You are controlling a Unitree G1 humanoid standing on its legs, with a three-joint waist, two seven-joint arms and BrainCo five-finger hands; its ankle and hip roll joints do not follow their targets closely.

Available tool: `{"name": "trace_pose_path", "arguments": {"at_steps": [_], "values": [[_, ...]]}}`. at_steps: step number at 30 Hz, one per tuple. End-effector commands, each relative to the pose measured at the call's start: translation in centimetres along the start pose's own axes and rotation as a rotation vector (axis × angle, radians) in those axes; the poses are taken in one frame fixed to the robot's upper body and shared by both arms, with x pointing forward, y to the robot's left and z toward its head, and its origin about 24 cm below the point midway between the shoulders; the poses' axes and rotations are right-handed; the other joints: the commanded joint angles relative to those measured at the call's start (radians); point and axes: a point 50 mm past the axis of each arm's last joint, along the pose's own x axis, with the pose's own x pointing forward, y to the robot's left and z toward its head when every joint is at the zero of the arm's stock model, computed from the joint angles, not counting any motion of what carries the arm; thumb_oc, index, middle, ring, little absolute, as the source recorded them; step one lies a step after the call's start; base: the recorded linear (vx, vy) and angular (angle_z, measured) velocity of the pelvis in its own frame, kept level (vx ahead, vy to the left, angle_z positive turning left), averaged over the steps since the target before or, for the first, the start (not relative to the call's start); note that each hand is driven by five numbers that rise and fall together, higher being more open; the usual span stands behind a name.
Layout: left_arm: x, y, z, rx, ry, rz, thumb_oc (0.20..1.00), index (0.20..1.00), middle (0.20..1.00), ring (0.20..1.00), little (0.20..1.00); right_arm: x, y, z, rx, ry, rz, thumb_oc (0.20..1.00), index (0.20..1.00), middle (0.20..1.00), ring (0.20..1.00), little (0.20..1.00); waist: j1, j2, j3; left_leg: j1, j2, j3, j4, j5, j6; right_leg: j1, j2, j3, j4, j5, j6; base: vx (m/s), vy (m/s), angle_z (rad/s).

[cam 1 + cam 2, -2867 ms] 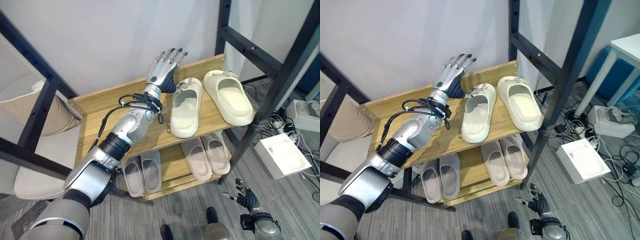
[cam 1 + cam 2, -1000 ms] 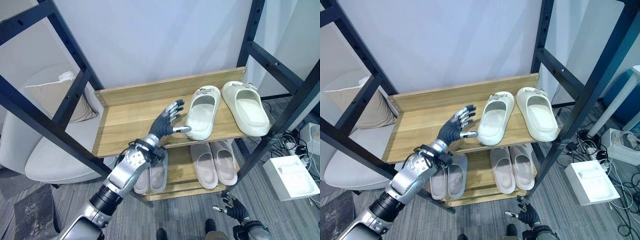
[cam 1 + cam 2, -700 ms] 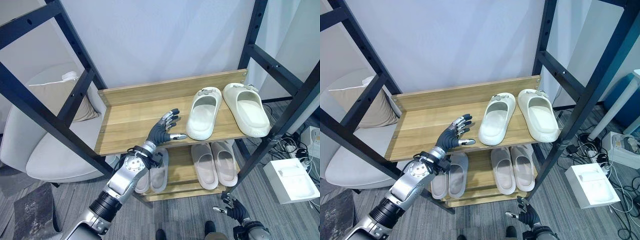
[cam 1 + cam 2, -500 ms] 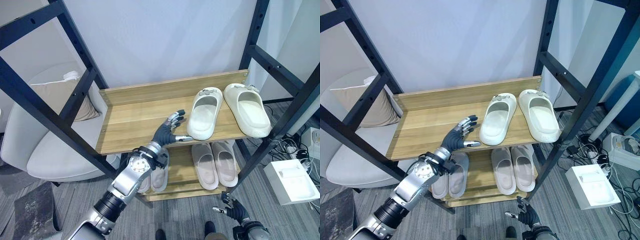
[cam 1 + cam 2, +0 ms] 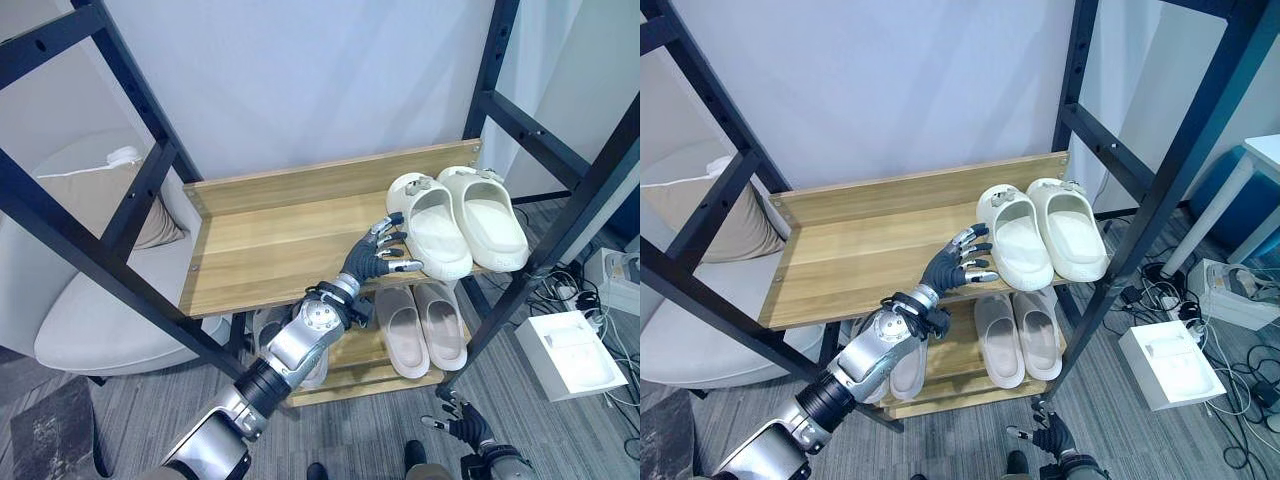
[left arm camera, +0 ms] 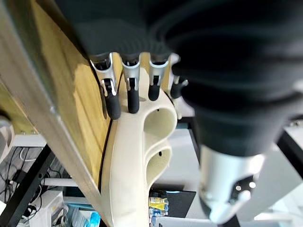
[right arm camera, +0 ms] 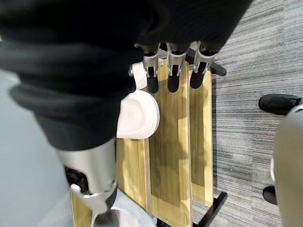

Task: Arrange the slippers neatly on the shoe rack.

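Slippers (image 5: pixel 455 220) side by side, toes rearward

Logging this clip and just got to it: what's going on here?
The robot's left hand, fingers straight, presses against the side of a cream slipper on the shoe rack's top shelf, right beside its mate. Two more pairs, grey and beige, sit on the lower shelf. The right hand hangs open near the floor.
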Motion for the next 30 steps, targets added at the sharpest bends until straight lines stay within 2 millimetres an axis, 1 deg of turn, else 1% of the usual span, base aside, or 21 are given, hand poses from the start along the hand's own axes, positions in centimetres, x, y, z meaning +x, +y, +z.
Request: {"name": "trace_pose_path", "arguments": {"at_steps": [1, 5, 7, 9, 10, 11, 12, 13, 14, 15, 17, 19, 20, 22, 23, 24, 25, 26, 27, 28, 30], "values": [[2.7, -1.2, 1.5, 0.002, -0.034, -0.036, 1.0, 1.0, 1.0, 1.0, 1.0, 0.8, 0.1, 2.1, 0.036, -0.09, -0.005, 1.0, 1.0, 1.0, 1.0, 1.0, -0.05, -0.022, 0.044, 0.041, -0.026, -0.015, -0.005, -0.06, -0.015, 0.07, 0.04, -0.009, 0.001, -0.121, 0.004, 0.0, -0.003, -0.03], [2.6, 0.1, 1.6, 0.027, -0.042, 0.014, 1.0, 1.0, 1.0, 1.0, 1.0, 0.7, 0.1, 1.8, 0.041, -0.083, -0.012, 1.0, 1.0, 1.0, 1.0, 1.0, -0.051, -0.022, 0.042, 0.043, -0.025, -0.009, -0.005, -0.06, -0.015, 0.07, 0.041, -0.005, 0.001, -0.12, 0.004, 0.0, -0.004, -0.05], [2.3, 1.1, 1.9, 0.04, -0.059, 0.058, 1.0, 1.0, 1.0, 1.0, 1.0, 0.6, 0.2, 1.7, 0.048, -0.083, -0.016, 1.0, 1.0, 1.0, 1.0, 1.0, -0.046, -0.025, 0.039, 0.043, -0.025, -0.01, -0.005, -0.06, -0.016, 0.071, 0.04, -0.008, 0.001, -0.121, 0.004, 0.0, -0.007, -0.02], [1.6, 3.0, 2.8, 0.071, -0.115, 0.137, 1.0, 1.0, 1.0, 1.0, 1.0, 0.6, 0.4, 1.6, 0.061, -0.089, -0.017, 1.0, 1.0, 1.0, 1.0, 1.0, -0.033, -0.031, 0.037, 0.042, -0.024, -0.015, -0.005, -0.058, -0.016, 0.072, 0.04, -0.014, 0.001, -0.121, 0.003, -0.01, -0.022, -0.04], [1.6, 3.0, 2.8, 0.072, -0.115, 0.137, 1.0, 1.0, 1.0, 1.0, 1.0, 0.6, 0.4, 1.6, 0.061, -0.089, -0.017, 1.0, 1.0, 1.0, 1.0, 1.0, -0.033, -0.031, 0.037, 0.042, -0.024, -0.015, -0.005, -0.058, -0.016, 0.072, 0.04, -0.014, 0.001, -0.121, 0.003, -0.01, -0.017, -0.03], [1.3, 3.6, 2.8, 0.047, -0.123, 0.17, 1.0, 1.0, 1.0, 1.0, 1.0, 0.6, 0.4, 1.7, 0.063, -0.093, -0.018, 1.0, 1.0, 1.0, 1.0, 1.0, -0.029, -0.033, 0.036, 0.042, -0.024, -0.018, -0.005, -0.057, -0.016, 0.073, 0.041, -0.017, 0.001, -0.122, 0.003, 0.0, 0.0, 0.0], [0.6, 4.8, 2.7, -0.122, -0.146, 0.253, 1.0, 1.0, 1.0, 1.0, 1.0, 0.6, 0.7, 1.7, 0.074, -0.098, -0.02, 1.0, 1.0, 1.0, 1.0, 1.0, -0.018, -0.037, 0.034, 0.04, -0.025, -0.023, -0.005, -0.055, -0.017, 0.075, 0.042, -0.024, 0.001, -0.123, 0.001, 0.0, 0.0, 0.0], [0.0, 5.4, 2.9, -0.206, -0.175, 0.294, 1.0, 1.0, 1.0, 1.0, 1.0, 0.6, 0.8, 1.7, 0.079, -0.101, -0.02, 1.0, 1.0, 1.0, 1.0, 1.0, -0.012, -0.04, 0.033, 0.04, -0.024, -0.026, -0.005, -0.055, -0.017, 0.077, 0.042, -0.026, 0.001, -0.124, 0.0, 0.0, 0.0, 0.0], [0.0, 5.4, 2.8, -0.206, -0.174, 0.295, 1.0, 1.0, 1.0, 1.0, 1.0, 0.6, 0.8, 1.7, 0.079, -0.101, -0.019, 1.0, 1.0, 1.0, 1.0, 1.0, -0.013, -0.04, 0.033, 0.04, -0.024, -0.026, -0.005, -0.055, -0.018, 0.077, 0.042, -0.027, 0.001, -0.124, 0.0, 0.0, 0.0, 0.0], [-0.6, 6.2, 3.4, -0.223, -0.213, 0.338, 1.0, 1.0, 1.0, 1.0, 1.0, 0.6, 1.0, 1.7, 0.085, -0.105, -0.02, 1.0, 1.0, 1.0, 1.0, 1.0, -0.006, -0.044, 0.031, 0.04, -0.024, -0.029, -0.005, -0.055, -0.018, 0.078, 0.042, -0.03, 0.001, -0.125, -0.001, 0.0, -0.015, 0.03], [-1.6, 6.9, 3.5, -0.294, -0.246, 0.38, 1.0, 1.0, 1.0, 1.0, 1.0, 0.5, 1.0, 1.6, 0.088, -0.104, -0.023, 1.0, 1.0, 1.0, 1.0, 1.0, 0.005, -0.049, 0.03, 0.04, -0.024, -0.034, -0.005, -0.056, -0.018, 0.082, 0.043, -0.034, 0.001, -0.126, -0.001, 0.0, -0.02, 0.07], [-2.4, 7.6, 4.1, -0.323, -0.29, 0.405, 1.0, 1.0, 1.0, 1.0, 1.0, 0.6, 1.2, 1.6, 0.097, -0.104, -0.02, 1.0, 1.0, 1.0, 1.0, 1.0, 0.018, -0.053, 0.027, 0.039, -0.025, -0.041, -0.005, -0.055, -0.018, 0.083, 0.043, -0.039, 0.001, -0.128, -0.002, 0.0, -0.018, 0.15], [-3.1, 8.0, 4.6, -0.39, -0.34, 0.426, 1.0, 1.0, 1.0, 1.0, 1.0, 0.6, 1.5, 1.7, 0.096, -0.106, -0.01, 1.0, 1.0, 1.0, 1.0, 1.0, 0.03, -0.059, 0.025, 0.037, -0.025, -0.047, -0.005, -0.055, -0.019, 0.085, 0.045, -0.045, 0.001, -0.13, -0.003, 0.0, -0.017, 0.15], [-3.3, 8.0, 5.0, -0.399, -0.365, 0.425, 1.0, 1.0, 1.0, 1.0, 1.0, 0.7, 1.6, 1.8, 0.095, -0.109, -0.006, 1.0, 1.0, 1.0, 1.0, 1.0, 0.035, -0.061, 0.024, 0.037, -0.024, -0.049, -0.005, -0.055, -0.019, 0.085, 0.045, -0.047, 0.001, -0.131, -0.003, 0.0, -0.008, 0.12], [-3.6, 8.1, 5.9, -0.403, -0.406, 0.411, 1.0, 1.0, 1.0, 1.0, 1.0, 0.7, 1.6, 1.9, 0.096, -0.112, -0.006, 1.0, 1.0, 1.0, 1.0, 1.0, 0.04, -0.063, 0.024, 0.037, -0.024, -0.052, -0.005, -0.055, -0.019, 0.086, 0.045, -0.05, 0.001, -0.132, -0.003, 0.0, -0.011, 0.1], [-4.1, 7.7, 7.2, -0.414, -0.465, 0.359, 1.0, 1.0, 1.0, 1.0, 1.0, 0.9, 1.8, 2.1, 0.097, -0.115, 0.0, 1.0, 1.0, 1.0, 1.0, 1.0, 0.051, -0.066, 0.025, 0.036, -0.024, -0.058, -0.005, -0.055, -0.019, 0.088, 0.046, -0.054, 0.001, -0.133, -0.005, 0.0, -0.01, 0.09], [-4.2, 7.7, 7.2, -0.414, -0.465, 0.359, 1.0, 1.0, 1.0, 1.0, 1.0, 0.9, 1.8, 2.0, 0.097, -0.115, 0.0, 1.0, 1.0, 1.0, 1.0, 1.0, 0.051, -0.066, 0.025, 0.036, -0.024, -0.058, -0.005, -0.055, -0.019, 0.088, 0.045, -0.054, 0.001, -0.133, -0.005, 0.0, -0.011, 0.09], [-4.8, 6.4, 9.1, -0.409, -0.537, 0.219, 1.0, 1.0, 1.0, 1.0, 1.0, 0.9, 1.8, 2.1, 0.097, -0.115, 0.01, 1.0, 1.0, 1.0, 1.0, 1.0, 0.062, -0.069, 0.027, 0.033, -0.026, -0.064, -0.005, -0.055, -0.02, 0.089, 0.045, -0.062, 0.001, -0.134, -0.005, 0.0, -0.003, 0.11], [-4.8, 6.4, 9.1, -0.409, -0.536, 0.219, 1.0, 1.0, 1.0, 1.0, 1.0, 0.9, 1.9, 2.1, 0.097, -0.115, 0.01, 1.0, 1.0, 1.0, 1.0, 1.0, 0.062, -0.069, 0.027, 0.034, -0.026, -0.065, -0.005, -0.055, -0.02, 0.09, 0.045, -0.062, 0.001, -0.134, -0.005, 0.0, -0.006, 0.14], [-5.0, 5.9, 9.4, -0.4, -0.547, 0.176, 1.0, 1.0, 1.0, 1.0, 1.0, 0.9, 1.9, 2.1, 0.099, -0.115, 0.015, 1.0, 1.0, 1.0, 1.0, 1.0, 0.066, -0.07, 0.028, 0.033, -0.026, -0.067, -0.005, -0.055, -0.02, 0.09, 0.045, -0.065, 0.001, -0.135, -0.005, 0.0, -0.009, 0.19], [-5.7, 4.5, 10.8, -0.313, -0.59, 0.045, 1.0, 1.0, 1.0, 1.0, 1.0, 1.0, 2.1, 2.1, 0.098, -0.111, 0.03, 1.0, 1.0, 1.0, 1.0, 1.0, 0.075, -0.072, 0.028, 0.031, -0.026, -0.075, -0.005, -0.055, -0.021, 0.093, 0.044, -0.072, 0.001, -0.137, -0.005, 0.01, -0.01, 0.15]]}}
